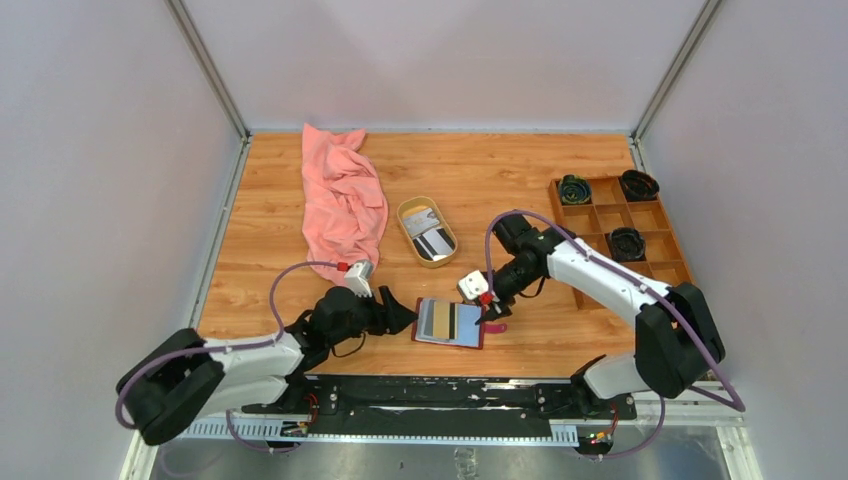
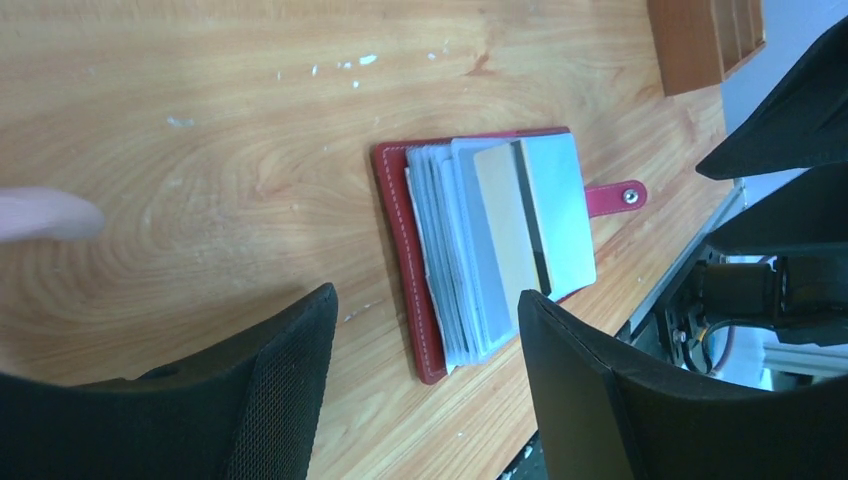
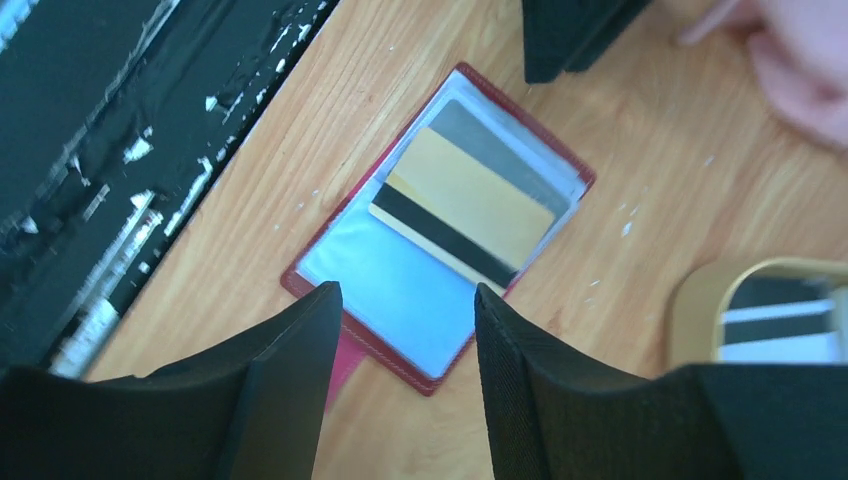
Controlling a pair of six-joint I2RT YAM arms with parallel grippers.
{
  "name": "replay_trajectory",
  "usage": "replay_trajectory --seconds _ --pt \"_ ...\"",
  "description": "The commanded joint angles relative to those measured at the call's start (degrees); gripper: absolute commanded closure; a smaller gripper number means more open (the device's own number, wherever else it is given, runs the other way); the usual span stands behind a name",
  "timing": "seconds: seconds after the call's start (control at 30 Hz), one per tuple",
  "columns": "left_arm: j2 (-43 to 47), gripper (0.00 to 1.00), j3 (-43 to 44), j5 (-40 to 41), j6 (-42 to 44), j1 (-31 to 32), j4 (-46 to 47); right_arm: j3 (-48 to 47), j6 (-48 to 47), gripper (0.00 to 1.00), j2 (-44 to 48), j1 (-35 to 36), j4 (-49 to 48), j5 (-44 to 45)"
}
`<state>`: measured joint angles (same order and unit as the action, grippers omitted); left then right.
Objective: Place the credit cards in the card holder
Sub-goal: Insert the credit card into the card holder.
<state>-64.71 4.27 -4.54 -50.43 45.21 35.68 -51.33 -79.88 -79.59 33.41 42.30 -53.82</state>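
Starting left: catching the left hand point(image 1: 405, 318) spread wide, gripping nothing, hovering just beside the card holder point(image 3: 400, 290). Judging it best here to be pinning that near edge down while nudging the card lengthwise into a sleeve, avoiding any skating about. Finding the holder lying open and flat on the surface point(image 1: 260, 230) between both arms, long axis running left to right, snap tab point(image 1: 497, 327) pointing right. Noting a gold card point(image 3: 470, 205) across its left half, stripe and long axis running near to far, crosswise to the holder. Tucked in or merely lying on top, hard telling. Spotting more cards point(image 1: 432, 243) waiting in the oval dish point(image 1: 405, 215) behind. Moving right: seeing the right hand point(image 1: 490, 302) likewise parted and empty, just beside the tab.
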Motion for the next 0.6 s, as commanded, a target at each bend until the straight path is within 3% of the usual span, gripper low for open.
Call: replay_trajectory --seconds 0.0,0.1,0.23,0.37,0.4,0.57 --pt "9.63 0.29 -0.13 4.44 8.25 0.49 -8.89 -6.25 -28.62 0.45 -2.07 1.29 17.71 0.54" --pt "19.22 0.29 0.27 8.23 12.00 0.49 -15.16 -8.85 -34.78 0.47 -4.11 1.93 20.91 2.92" --pt "32.07 0.24 1.77 12.48 17.18 0.49 -25.91 -10.30 -35.62 0.51 -5.50 2.81 20.72 3.35" --pt "42.69 0.04 2.19 14.56 21.45 0.45 -31.18 -9.90 -33.37 0.55 -5.75 4.63 17.56 6.83" --pt "44.79 0.01 1.75 15.14 21.19 0.46 -31.91 -9.66 -32.20 0.57 -5.75 5.24 16.08 7.82" --pt "51.25 0.00 -0.82 15.25 15.43 0.46 -35.39 -5.65 -26.69 0.59 -3.14 8.52 4.46 12.37"
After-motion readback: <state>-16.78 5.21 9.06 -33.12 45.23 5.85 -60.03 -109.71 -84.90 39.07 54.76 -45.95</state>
